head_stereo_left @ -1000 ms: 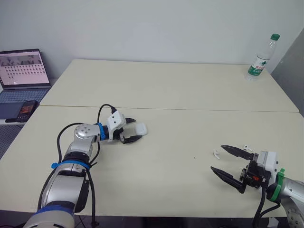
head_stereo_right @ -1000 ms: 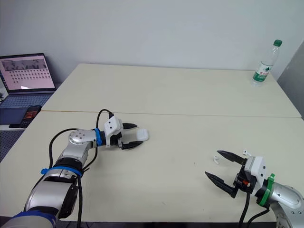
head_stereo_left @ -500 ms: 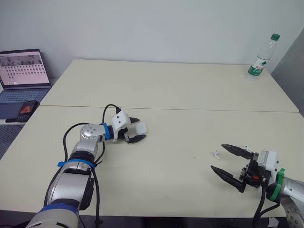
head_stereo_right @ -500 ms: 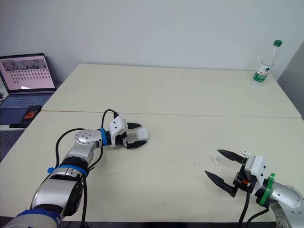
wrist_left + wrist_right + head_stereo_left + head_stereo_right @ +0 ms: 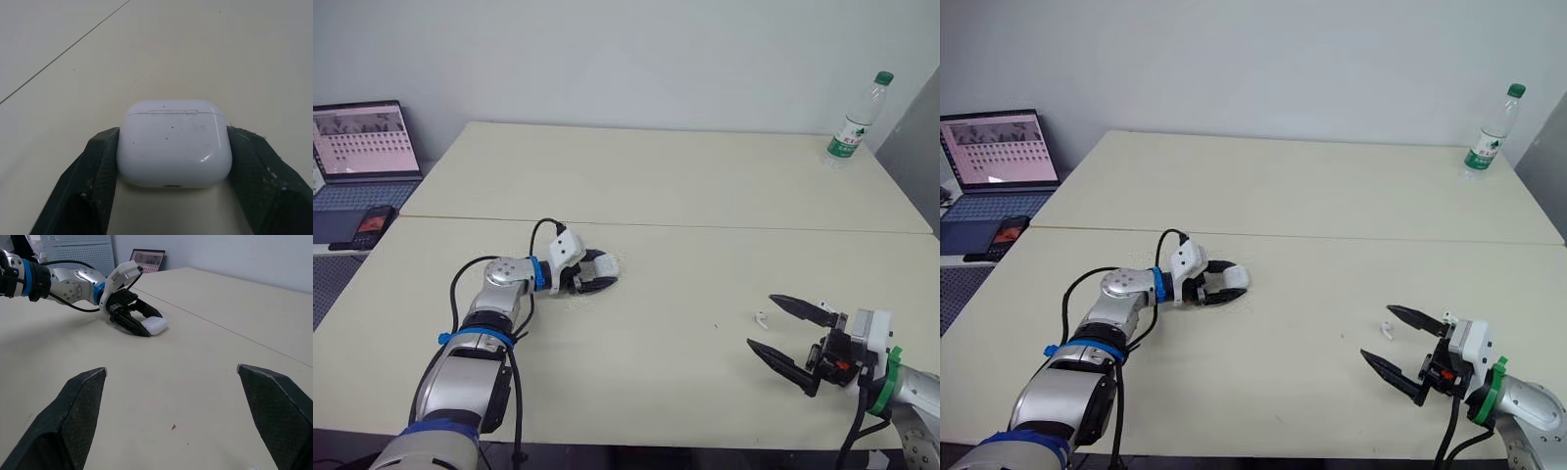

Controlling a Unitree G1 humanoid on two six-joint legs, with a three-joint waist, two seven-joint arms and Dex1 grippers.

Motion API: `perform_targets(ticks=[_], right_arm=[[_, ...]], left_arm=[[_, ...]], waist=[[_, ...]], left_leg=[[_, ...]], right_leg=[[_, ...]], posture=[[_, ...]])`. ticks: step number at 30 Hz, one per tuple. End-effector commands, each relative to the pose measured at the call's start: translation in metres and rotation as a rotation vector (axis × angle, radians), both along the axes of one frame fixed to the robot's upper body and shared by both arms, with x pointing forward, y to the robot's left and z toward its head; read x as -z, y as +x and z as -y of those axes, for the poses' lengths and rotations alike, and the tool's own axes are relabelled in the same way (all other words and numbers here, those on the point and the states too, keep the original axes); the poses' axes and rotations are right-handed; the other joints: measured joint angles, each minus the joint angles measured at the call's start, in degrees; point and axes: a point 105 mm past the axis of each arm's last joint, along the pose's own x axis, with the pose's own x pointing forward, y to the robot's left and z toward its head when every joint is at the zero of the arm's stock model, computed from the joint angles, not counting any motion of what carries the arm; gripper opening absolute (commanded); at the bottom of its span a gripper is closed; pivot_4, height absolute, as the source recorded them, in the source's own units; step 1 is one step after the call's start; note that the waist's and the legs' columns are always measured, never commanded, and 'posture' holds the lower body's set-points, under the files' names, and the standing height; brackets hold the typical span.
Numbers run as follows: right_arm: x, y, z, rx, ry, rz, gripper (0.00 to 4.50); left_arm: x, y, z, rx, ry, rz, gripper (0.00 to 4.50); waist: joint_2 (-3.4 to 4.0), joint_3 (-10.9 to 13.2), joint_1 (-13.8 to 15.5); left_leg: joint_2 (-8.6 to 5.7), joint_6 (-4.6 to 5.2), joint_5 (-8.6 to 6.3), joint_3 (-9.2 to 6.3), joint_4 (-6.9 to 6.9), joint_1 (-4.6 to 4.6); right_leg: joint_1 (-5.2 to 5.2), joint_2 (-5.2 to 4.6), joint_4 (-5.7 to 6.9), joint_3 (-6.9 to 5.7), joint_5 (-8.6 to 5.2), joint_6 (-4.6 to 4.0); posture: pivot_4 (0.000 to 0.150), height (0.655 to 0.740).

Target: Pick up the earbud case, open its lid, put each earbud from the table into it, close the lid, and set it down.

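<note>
The left gripper (image 5: 606, 271) has its two black fingers (image 5: 98, 166) closed in on the earbud case (image 5: 173, 144), one pad against each side. The case sits low on the table (image 5: 705, 186), just in front of the seam between the two tabletops. Its lid is shut, and the lid line runs across the upper face. The white shell carries dark specks and no logo or lettering. Its far side and underside are out of sight.

The right gripper (image 5: 171, 370) holds nothing. Its fingers (image 5: 78, 411) are spread wide, low over the near right part of the table and well apart from the case. One white earbud (image 5: 761, 318) lies on the table just beyond the fingertips, between them. A second small white piece (image 5: 821, 305) lies beside the far finger, too small to identify with certainty.

At the far right corner stands a clear bottle (image 5: 855, 122) with a green cap and a green-and-white label. The print on the label is not legible. Off the table's left edge, a laptop (image 5: 367, 142) shows a grid of small tiles, unreadable. A dark phone (image 5: 372, 223) with a lit screen lies beside it.
</note>
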Motion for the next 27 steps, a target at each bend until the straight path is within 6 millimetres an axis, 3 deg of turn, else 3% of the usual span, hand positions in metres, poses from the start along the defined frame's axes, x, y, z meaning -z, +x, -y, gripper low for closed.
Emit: perform_targets(ticks=[1, 8, 12, 16, 22, 27], right_arm=[[-0.013, -0.003, 0.0, 0.002, 0.009, 0.05, 4.5], [-0.012, -0.004, 0.002, 0.009, 0.008, 0.047, 4.5], [-0.021, 0.002, 0.001, 0.049, 0.05, 0.065, 4.5], [-0.037, 0.014, -0.002, 0.118, 0.17, 0.023, 4.5], [-0.062, 0.041, -0.013, 0.222, 0.303, -0.114, 4.5], [-0.079, 0.048, -0.03, 0.195, 0.371, -0.238, 4.5]], left_arm=[[-0.003, 0.001, 0.002, 0.003, -0.003, 0.008, 2.79], [-0.008, 0.003, 0.002, -0.014, -0.04, 0.009, 2.79], [-0.031, 0.008, 0.012, -0.018, -0.156, 0.057, 2.79], [-0.061, 0.008, 0.035, 0.01, -0.278, 0.152, 2.79], [-0.108, -0.009, 0.086, 0.055, -0.415, 0.378, 2.79], [-0.122, -0.026, 0.112, 0.061, -0.496, 0.466, 2.79]], waist=[[0.0, 0.0, 0.0], [0.0, 0.0, 0.0], [-0.01, 0.01, 0.02], [0.0, 0.01, 0.0], [0.0, 0.01, -0.05], [0.01, 0.0, -0.26]], left_leg=[[0.0, 0.0, 0.0, 0.01, 0.0, 0.0], [0.0, 0.0, 0.0, 0.01, 0.0, 0.0], [0.01, 0.0, 0.0, 0.0, 0.01, -0.02], [0.02, 0.0, 0.0, 0.0, 0.02, -0.06], [0.03, -0.01, 0.0, 0.01, 0.02, -0.06], [0.03, -0.01, 0.01, -0.09, 0.0, -0.09]], right_leg=[[0.0, 0.0, 0.0, 0.01, 0.0, 0.0], [0.0, 0.0, 0.0, 0.02, 0.01, 0.01], [0.0, 0.0, 0.0, 0.01, 0.01, 0.01], [-0.02, -0.01, -0.01, 0.01, 0.01, 0.0], [-0.02, -0.07, 0.01, 0.11, 0.02, -0.01], [-0.02, -0.02, 0.0, 0.26, 0.02, -0.01]], posture=[[0.15, 0.7362], [0.15, 0.7362], [0.15, 0.7362], [0.15, 0.7362], [0.15, 0.7362], [0.15, 0.7362]])
